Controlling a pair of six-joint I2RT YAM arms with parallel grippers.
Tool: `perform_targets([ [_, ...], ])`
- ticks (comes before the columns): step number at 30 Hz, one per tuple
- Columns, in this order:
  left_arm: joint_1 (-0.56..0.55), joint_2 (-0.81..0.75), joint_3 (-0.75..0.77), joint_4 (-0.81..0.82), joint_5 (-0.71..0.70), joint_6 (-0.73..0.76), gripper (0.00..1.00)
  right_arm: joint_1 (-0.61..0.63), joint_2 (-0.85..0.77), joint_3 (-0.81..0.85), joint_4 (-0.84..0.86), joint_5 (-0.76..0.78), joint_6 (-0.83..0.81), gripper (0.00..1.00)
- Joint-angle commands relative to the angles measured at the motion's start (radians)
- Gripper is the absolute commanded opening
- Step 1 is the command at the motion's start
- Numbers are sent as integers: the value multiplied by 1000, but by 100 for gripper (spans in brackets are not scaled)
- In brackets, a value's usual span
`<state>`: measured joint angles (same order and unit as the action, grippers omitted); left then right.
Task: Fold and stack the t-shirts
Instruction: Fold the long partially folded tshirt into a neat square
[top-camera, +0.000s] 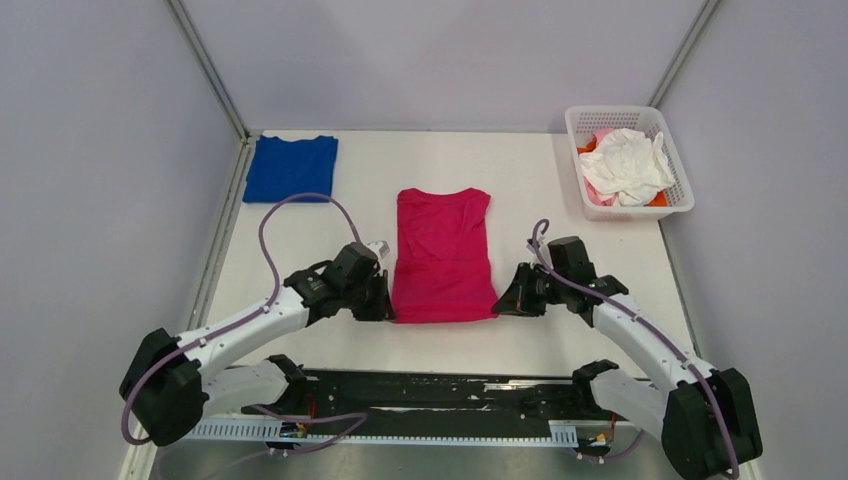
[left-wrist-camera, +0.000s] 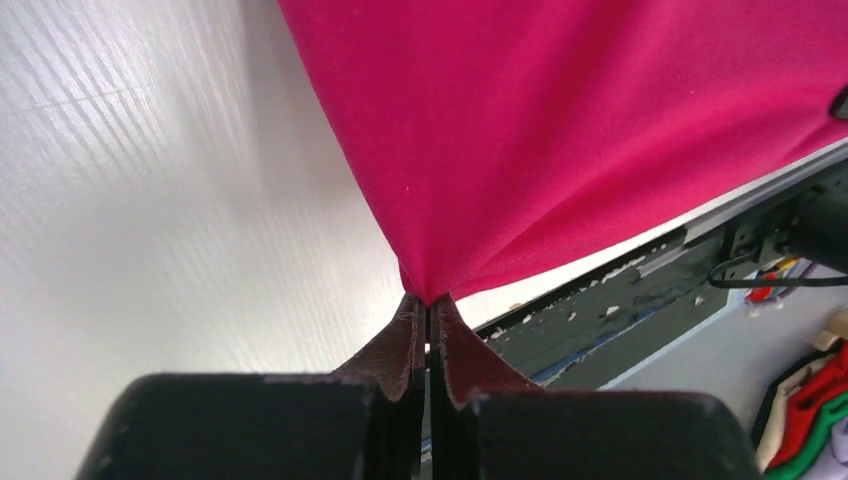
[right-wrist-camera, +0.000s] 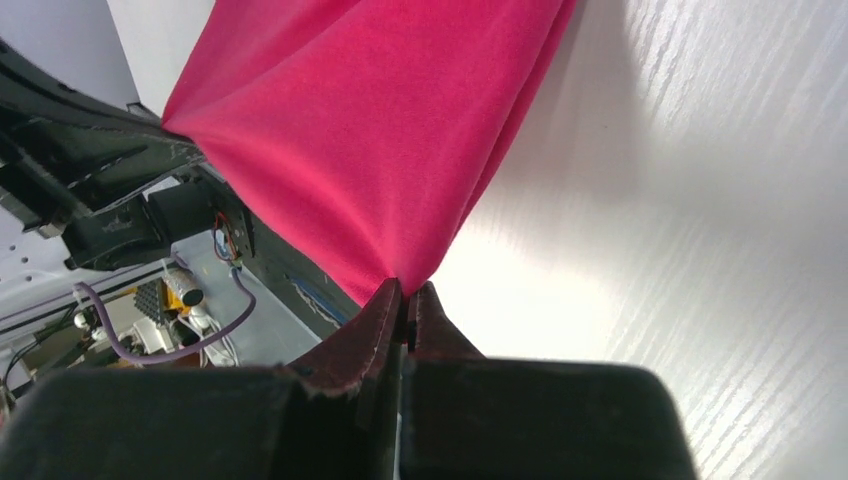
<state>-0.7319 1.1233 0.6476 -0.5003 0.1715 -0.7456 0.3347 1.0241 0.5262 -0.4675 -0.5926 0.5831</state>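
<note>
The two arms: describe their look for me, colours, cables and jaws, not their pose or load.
The left arm and right arm match: white tubular links between bulky black joint housings, with black wrists. A purple-grey cable loops free from each and runs back along its links. The jaws are black blocks tapering to thin tips, faced with worn reddish-brown pads.

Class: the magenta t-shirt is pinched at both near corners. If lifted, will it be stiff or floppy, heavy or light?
Probably floppy: the magenta t-shirt creases toward the left gripper where pinched, so its middle would likely sag. Likely light: the cloth looks thin and its far part lies flat on the table. Slipping seems unlikely, with the right gripper shut on its corner too.
</note>
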Motion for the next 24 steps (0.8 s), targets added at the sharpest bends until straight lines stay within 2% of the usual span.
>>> perform_targets([
  [1,-1,-57,38,-4,-94,-21,0,-4,5,97,-47,108,-17,0],
  [4,4,-44,77,43,-198,-15,0,-30,49,176,-44,158,-21,0],
  [7,40,18,153,59,-233,9,0,-64,90,241,-29,162,-19,0],
  [13,149,141,287,103,-215,79,0,-118,176,362,20,151,-28,0],
  [24,289,382,496,172,-131,145,0,-181,454,602,119,83,-18,0],
])
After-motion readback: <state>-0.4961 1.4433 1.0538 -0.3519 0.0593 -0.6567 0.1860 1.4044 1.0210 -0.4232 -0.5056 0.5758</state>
